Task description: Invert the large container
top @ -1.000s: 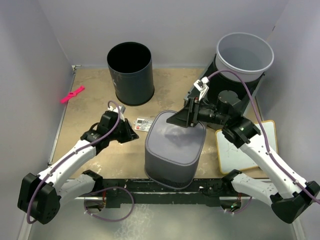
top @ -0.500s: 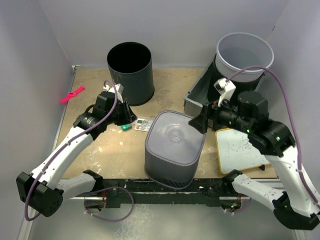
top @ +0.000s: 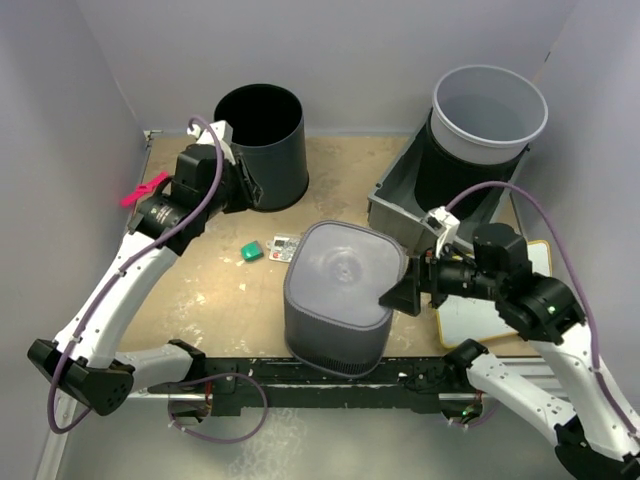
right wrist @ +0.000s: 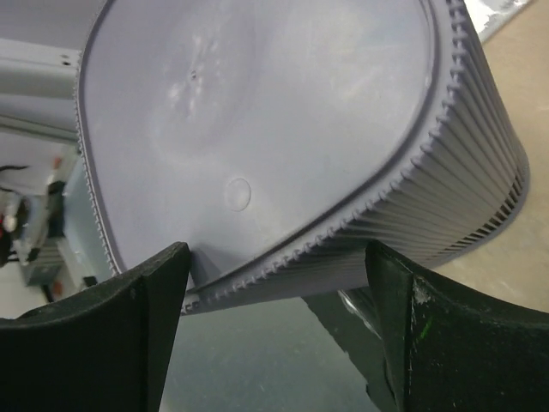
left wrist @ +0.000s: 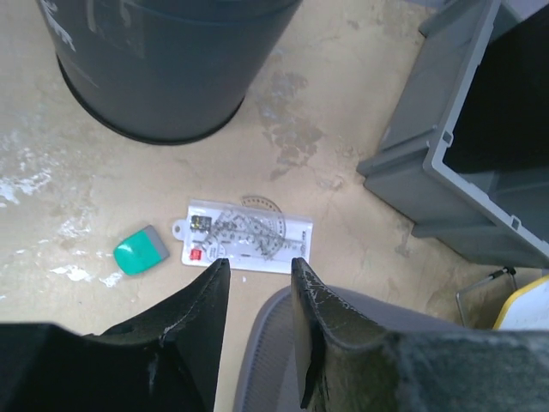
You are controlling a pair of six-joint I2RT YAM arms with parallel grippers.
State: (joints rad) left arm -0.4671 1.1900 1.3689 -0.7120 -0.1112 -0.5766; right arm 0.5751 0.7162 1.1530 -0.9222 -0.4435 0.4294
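Note:
The large container [top: 340,275], grey and ribbed, stands with its flat base up near the table's front edge. It fills the right wrist view [right wrist: 257,112], and its edge shows in the left wrist view [left wrist: 369,307]. My right gripper [top: 400,296] hangs open at the container's right side, and its jaws [right wrist: 274,257] stand wide with the container's edge between them. My left gripper [top: 240,186] is raised by the black bin, well away from the container. Its jaws [left wrist: 257,268] are apart and hold nothing.
A black round bin [top: 260,140] stands at the back. At the back right a pale bucket [top: 488,110] sits in a grey crate [top: 395,200]. A green eraser [top: 250,252] and a ruler pack [top: 287,246] lie left of the container. A whiteboard [top: 480,305] lies right, a pink clip [top: 145,188] far left.
My left gripper opened and drew back up toward the black bin, and the green eraser came into sight on the table. My right gripper came off the container's top, moved to its right side and opened wider.

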